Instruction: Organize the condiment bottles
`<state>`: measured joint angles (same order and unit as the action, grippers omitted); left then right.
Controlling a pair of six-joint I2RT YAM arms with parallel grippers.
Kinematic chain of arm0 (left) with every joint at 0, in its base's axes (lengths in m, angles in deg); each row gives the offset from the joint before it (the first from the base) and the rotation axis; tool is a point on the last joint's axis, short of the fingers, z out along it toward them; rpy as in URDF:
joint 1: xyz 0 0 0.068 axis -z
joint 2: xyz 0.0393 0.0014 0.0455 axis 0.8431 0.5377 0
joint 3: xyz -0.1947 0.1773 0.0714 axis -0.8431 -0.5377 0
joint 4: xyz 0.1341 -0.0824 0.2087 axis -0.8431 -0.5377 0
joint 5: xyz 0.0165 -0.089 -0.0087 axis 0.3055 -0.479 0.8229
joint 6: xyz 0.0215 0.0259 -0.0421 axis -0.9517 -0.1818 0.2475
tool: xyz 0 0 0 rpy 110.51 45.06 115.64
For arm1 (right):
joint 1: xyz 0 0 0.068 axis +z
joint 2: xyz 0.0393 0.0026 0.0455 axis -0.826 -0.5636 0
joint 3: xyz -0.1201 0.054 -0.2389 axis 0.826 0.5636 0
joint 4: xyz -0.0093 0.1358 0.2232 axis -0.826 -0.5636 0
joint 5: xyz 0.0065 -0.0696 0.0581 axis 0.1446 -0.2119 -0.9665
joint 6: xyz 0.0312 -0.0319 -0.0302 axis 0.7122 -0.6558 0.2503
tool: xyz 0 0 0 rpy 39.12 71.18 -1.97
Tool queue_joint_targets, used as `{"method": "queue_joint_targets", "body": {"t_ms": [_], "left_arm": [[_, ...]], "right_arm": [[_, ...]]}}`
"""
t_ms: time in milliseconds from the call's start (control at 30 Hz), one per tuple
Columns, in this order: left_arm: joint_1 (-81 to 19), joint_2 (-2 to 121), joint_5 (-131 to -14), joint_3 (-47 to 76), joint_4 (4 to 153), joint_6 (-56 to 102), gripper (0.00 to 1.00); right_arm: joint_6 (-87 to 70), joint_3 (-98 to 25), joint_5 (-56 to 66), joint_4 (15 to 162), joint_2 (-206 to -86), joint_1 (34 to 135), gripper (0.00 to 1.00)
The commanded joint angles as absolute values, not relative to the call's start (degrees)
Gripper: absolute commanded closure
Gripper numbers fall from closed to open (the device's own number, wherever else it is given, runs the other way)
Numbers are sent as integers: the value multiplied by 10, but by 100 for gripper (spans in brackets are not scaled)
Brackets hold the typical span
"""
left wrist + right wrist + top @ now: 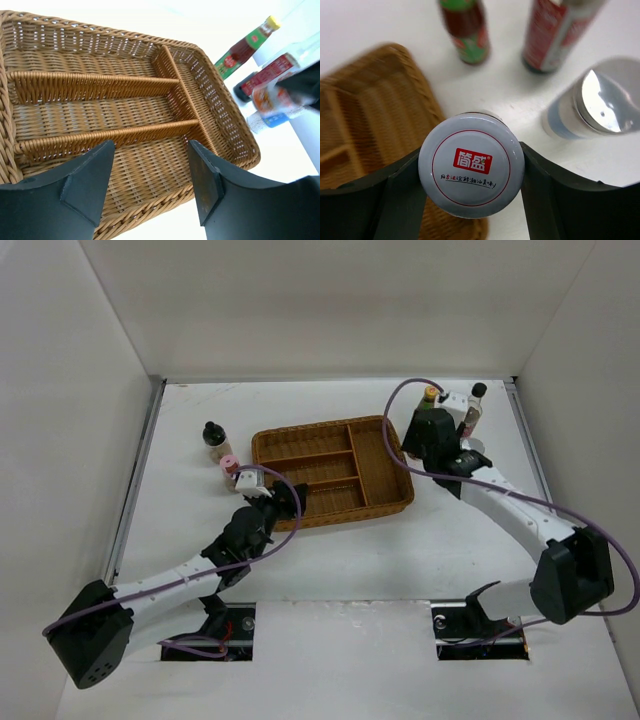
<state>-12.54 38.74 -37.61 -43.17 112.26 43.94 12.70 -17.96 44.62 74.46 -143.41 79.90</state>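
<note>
White walls close in a white worktop (400, 560) with a brown wicker tray (300, 444) at its middle. Your right tool (471, 172) is closed against the sides of a white-lidded jar (471, 160) with a red logo, at the far right just beside the tray's end. The jar is off the surface. The risk sits here: the fingers seem to press the round lid, so the jar could slip or swing. Three neighbours also crowd it: a silver-lidded jar (600, 102), a green-red yellow-capped bottle (247, 47) and a tall dark-red bottle (555, 32). A careless sweep toward the tray could knock one over. Your left tool (150, 167) hovers wide and empty over the tray's near rim, so the two arms could meet above it. A black-capped tan jar (214, 440) and a pink-capped jar (229, 467) stand left of the tray. All four tray compartments, three long and one across the right end, hold nothing.
</note>
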Motion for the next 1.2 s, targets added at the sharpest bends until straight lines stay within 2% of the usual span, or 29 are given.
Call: {"method": "queue_joint_targets", "body": {"t_ms": [0,167,367,600,867,933,1033,1167], "left_arm": [[-130,371,-382,-438,1163,435,41],[-134,385,-382,-441,1171,435,40],[-140,370,-388,-448,1171,435,39],[-145,379,-398,-447,1177,437,38],[-149,397,-407,-449,1192,439,38],[-146,396,-409,-447,1192,439,38],[-146,399,-404,-448,1194,438,38],[-145,405,-409,-446,1195,440,38]], "right_arm": [[93,-261,466,827,-1429,831,51],[79,-344,401,854,-1530,854,50],[70,-432,386,856,-1654,860,50],[63,-469,385,872,-1731,860,50],[70,-473,393,897,-1765,854,47],[71,-477,390,896,-1774,850,44],[77,-475,388,897,-1782,847,26],[77,-463,387,895,-1757,851,15]]}}
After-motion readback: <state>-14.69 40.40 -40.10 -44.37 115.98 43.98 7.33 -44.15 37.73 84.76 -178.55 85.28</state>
